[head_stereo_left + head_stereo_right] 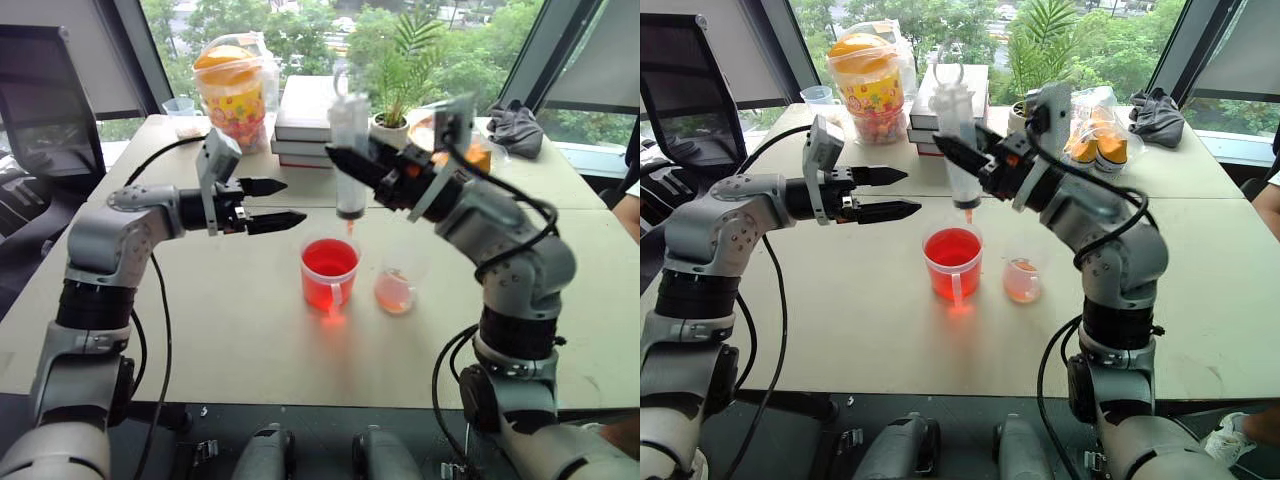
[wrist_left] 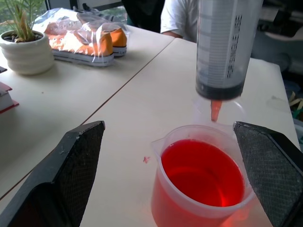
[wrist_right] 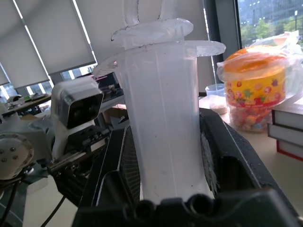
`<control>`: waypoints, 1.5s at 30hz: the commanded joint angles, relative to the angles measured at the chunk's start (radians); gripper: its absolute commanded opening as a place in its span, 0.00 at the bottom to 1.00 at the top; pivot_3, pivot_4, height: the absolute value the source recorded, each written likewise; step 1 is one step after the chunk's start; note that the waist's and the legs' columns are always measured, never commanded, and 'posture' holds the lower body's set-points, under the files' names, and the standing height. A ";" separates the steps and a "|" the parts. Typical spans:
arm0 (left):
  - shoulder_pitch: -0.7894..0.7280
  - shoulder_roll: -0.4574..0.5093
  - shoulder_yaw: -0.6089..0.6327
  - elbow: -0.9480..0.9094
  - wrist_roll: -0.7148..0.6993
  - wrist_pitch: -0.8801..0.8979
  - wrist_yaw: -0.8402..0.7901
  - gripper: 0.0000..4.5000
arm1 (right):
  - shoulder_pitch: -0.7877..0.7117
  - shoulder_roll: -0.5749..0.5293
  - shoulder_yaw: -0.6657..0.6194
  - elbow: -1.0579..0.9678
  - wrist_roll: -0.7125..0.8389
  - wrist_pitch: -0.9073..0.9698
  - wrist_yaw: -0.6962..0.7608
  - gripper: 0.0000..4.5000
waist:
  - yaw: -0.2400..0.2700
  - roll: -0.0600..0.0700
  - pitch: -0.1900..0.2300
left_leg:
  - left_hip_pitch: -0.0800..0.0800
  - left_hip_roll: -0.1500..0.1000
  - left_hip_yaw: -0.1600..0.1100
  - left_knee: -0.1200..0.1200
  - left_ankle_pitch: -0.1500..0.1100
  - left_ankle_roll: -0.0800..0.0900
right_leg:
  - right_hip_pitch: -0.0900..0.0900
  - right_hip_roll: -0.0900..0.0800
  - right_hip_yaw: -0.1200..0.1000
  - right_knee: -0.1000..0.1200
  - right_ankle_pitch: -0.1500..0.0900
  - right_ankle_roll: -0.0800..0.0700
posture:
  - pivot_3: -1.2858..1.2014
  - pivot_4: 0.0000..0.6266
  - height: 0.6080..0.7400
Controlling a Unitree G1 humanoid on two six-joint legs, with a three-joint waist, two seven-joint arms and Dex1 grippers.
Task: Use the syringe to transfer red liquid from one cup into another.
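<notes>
Syringe (image 1: 349,150): light, rigid, slick barrel; right hand (image 1: 345,163) clamped mid-barrel, frame centre.
Left hand (image 1: 268,204): fingers apart, empty.

syringe (image 3: 163,118) plunger top: cut off | person (image 2: 182,19): mostly cropped
</notes>
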 commanded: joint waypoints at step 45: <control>-0.200 -0.105 0.065 0.069 -0.067 0.091 -0.003 1.00 | 0.192 0.029 0.178 0.068 -0.101 -0.330 -0.009 0.30 | -0.002 0.000 0.001 | 0.001 0.001 0.000 0.001 0.000 -0.001 | -0.001 0.002 0.000 0.003 0.000 0.000 | 0.52 0.24 1.00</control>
